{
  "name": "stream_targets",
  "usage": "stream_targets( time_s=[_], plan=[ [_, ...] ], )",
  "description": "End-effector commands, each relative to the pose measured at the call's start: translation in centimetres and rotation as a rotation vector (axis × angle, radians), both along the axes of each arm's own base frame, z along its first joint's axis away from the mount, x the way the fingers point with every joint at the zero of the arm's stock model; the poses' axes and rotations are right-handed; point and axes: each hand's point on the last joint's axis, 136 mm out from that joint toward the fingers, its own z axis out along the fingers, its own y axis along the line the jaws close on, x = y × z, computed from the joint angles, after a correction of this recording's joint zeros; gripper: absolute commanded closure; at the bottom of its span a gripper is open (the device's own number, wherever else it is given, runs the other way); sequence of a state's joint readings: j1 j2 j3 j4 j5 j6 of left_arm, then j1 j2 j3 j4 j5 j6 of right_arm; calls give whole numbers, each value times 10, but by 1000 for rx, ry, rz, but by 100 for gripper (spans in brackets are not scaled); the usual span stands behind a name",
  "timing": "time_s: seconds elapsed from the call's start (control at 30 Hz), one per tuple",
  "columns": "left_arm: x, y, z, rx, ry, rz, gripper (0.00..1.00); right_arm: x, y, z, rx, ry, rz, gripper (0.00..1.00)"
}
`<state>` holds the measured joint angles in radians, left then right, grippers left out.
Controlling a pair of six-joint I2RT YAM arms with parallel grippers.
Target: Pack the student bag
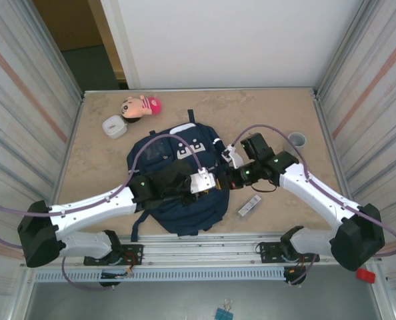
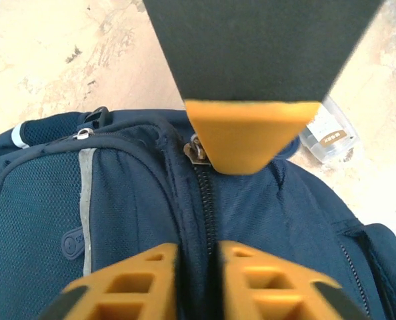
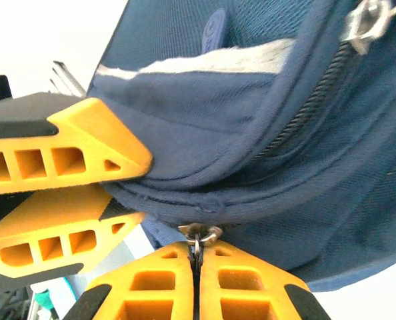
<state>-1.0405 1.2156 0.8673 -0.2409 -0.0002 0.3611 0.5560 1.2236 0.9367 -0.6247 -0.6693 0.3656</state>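
The student bag is navy blue and lies flat mid-table with its white patches facing up. My left gripper reaches across it to its right side. In the left wrist view its yellow fingers are closing on a fold of bag fabric along the zip line. My right gripper meets it there. In the right wrist view the right gripper is shut on a metal zipper pull at the bag's seam. The left gripper's fingers are closing on the cloth just beside it.
A black-haired doll in pink and a small white container lie at the back left. A grey cup stands at the back right. A clear tube lies right of the bag, near the front edge. Metal walls enclose both sides.
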Motion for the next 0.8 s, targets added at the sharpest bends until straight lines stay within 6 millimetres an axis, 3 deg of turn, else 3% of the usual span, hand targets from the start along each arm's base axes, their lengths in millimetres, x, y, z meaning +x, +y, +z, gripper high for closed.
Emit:
stream_targets(
  time_s=[0.0,0.23,0.5,0.67,0.77],
  plan=[
    [-23,3,12,-42,-7,-119,88,28,-17,12,75,-38,-104,100],
    [-55,21,25,-101,-55,-266,93,83,-52,-12,10,-43,-272,100],
    [-88,21,40,-179,-66,-454,93,135,-42,-21,66,-92,-335,100],
    [-95,19,47,-198,-76,-502,93,152,-44,-42,17,-98,-390,100],
    [-99,19,48,-208,-80,-529,93,161,-56,-59,-61,-110,-465,100]
  ],
)
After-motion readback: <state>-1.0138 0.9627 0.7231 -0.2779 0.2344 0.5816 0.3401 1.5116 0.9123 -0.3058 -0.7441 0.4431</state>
